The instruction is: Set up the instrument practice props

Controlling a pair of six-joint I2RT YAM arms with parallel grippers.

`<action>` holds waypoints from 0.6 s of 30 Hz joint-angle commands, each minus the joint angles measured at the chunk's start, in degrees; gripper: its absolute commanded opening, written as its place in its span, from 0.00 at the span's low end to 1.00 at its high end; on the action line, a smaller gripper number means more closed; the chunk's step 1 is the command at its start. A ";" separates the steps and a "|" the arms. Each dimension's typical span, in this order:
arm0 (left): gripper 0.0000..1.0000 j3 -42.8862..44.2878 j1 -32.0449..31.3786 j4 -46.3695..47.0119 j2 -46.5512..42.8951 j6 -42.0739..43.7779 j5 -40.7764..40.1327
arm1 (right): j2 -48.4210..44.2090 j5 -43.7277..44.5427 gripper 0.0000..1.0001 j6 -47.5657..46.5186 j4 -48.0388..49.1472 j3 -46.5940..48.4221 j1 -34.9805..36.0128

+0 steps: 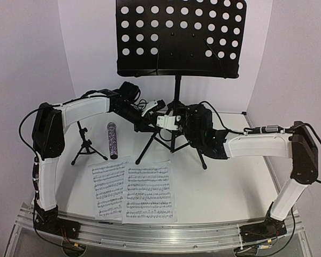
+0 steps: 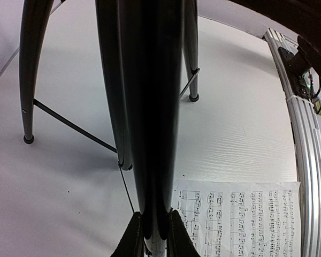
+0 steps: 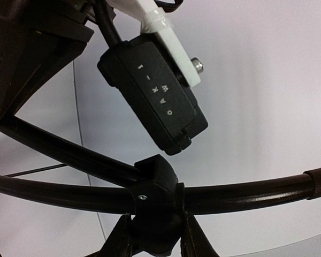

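Observation:
The black music stand stands at the back centre, its perforated desk (image 1: 179, 37) high on its pole (image 1: 177, 88). My left gripper (image 1: 148, 115) is shut on one black tube of the stand (image 2: 150, 107), with its jaws (image 2: 156, 235) on both sides of it. My right gripper (image 1: 174, 124) is closing on the stand's tripod hub (image 3: 155, 198), where the legs meet. The glittery microphone (image 1: 112, 140) lies on the table left of the stand. The small mic stand (image 1: 85, 144) stands upright beside it. Two music sheets (image 1: 108, 188) (image 1: 148, 194) lie flat at the front, and one shows in the left wrist view (image 2: 246, 219).
The stand's legs spread onto the table (image 1: 148, 145) (image 1: 201, 158), and their feet show in the left wrist view (image 2: 28, 139) (image 2: 193, 98). The left wrist's camera housing (image 3: 155, 101) hangs close above the hub. The metal rail (image 1: 150, 233) runs along the near edge.

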 commanded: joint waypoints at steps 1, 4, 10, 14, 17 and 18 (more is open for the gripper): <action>0.00 0.42 -0.31 -2.54 0.85 2.73 0.28 | 1.78 0.03 0.19 0.41 1.35 2.51 0.24; 0.00 0.26 -0.31 -2.39 0.85 2.60 0.29 | 2.29 0.29 0.08 0.90 1.38 2.95 0.29; 0.00 -0.10 -0.31 -1.71 0.84 1.93 0.03 | 3.37 4.29 0.00 10.74 2.15 3.73 0.57; 0.00 -0.56 -0.31 -0.85 0.84 1.42 0.02 | 2.61 6.63 0.00 24.09 2.13 3.35 1.79; 0.00 -0.87 -0.31 -0.69 0.84 1.47 -0.01 | 1.27 7.46 0.00 35.15 2.14 1.82 1.94; 0.00 -0.93 -0.33 -0.69 0.84 1.50 -0.05 | 0.77 7.25 0.00 39.18 2.06 1.18 2.07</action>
